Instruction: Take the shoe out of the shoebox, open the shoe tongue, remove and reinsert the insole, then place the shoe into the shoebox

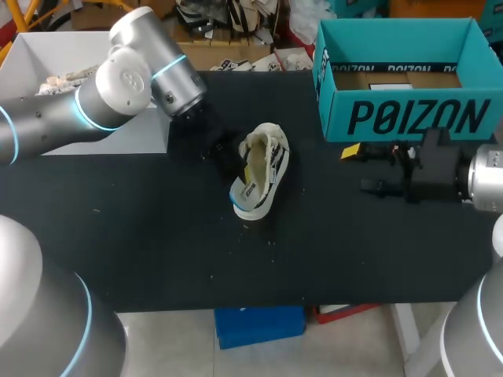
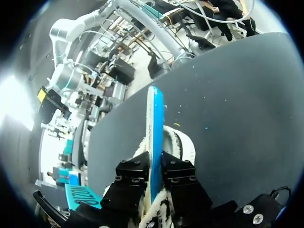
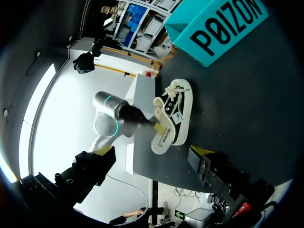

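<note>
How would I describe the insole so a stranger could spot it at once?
On the black table, left of the teal shoebox, a cream shoe lies mid-table. The insole is the thin flat sheet standing on edge at the shoe, pinched in the left gripper. Unlike the shoe, it is blue on one face.

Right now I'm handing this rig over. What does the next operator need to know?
Left gripper: shut on the insole, which is held on edge with its lower part at the shoe.
Right gripper: open and empty, in front of the box.
Shoe: lying mid-table, out of the box. The box is open with no shoe in it.
Done: shoe taken out. The insole is partly out, but I cannot tell whether it is coming out or going back in.
Left: seat the insole, then put the shoe in the box.
</note>
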You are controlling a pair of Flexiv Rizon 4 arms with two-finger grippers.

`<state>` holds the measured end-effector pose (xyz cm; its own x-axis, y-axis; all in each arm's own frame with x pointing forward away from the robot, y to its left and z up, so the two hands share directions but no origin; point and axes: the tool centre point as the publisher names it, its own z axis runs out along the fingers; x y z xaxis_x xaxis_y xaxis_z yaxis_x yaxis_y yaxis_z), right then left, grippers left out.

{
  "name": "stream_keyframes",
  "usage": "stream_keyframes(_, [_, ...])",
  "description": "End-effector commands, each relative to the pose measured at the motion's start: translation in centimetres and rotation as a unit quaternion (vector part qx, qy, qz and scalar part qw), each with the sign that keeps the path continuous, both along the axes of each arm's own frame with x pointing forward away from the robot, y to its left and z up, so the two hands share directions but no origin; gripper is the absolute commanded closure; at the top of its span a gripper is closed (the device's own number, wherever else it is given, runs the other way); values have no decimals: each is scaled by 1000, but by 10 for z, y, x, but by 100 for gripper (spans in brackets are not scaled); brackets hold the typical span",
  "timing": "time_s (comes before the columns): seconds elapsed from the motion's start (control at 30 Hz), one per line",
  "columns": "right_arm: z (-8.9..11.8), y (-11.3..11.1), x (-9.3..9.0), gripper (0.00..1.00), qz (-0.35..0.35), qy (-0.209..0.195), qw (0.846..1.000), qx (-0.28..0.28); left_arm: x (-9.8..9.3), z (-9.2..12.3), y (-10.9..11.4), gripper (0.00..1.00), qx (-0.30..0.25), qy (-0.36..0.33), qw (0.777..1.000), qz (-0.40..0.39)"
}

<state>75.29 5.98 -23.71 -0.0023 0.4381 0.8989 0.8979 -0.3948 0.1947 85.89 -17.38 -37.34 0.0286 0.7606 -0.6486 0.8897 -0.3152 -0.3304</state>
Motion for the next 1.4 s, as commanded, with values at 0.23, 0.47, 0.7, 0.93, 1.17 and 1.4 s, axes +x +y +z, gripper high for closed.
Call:
stream_keyframes(0.23, [0,0,0,0,0,1,1000,-1,-10,15,4,49,-10,-9,1000,-2])
stream_keyframes(0.47, [0,0,0,0,0,1,1000,-1,-23,16,8,54,-10,-7,1000,-12])
stream_keyframes(0.7, [0,0,0,0,0,1,1000,-1,-35,11,10,85,12,3,999,-30])
stream_keyframes(0.93, [0,0,0,0,0,1,1000,-1,-39,10,9,100,16,6,999,-37])
stream_keyframes(1.17, [0,0,0,0,0,1,1000,-1,-42,12,9,100,-9,18,999,-33])
stream_keyframes(1.4, [0,0,0,0,0,1,1000,-1,-55,16,7,100,-28,33,999,-31])
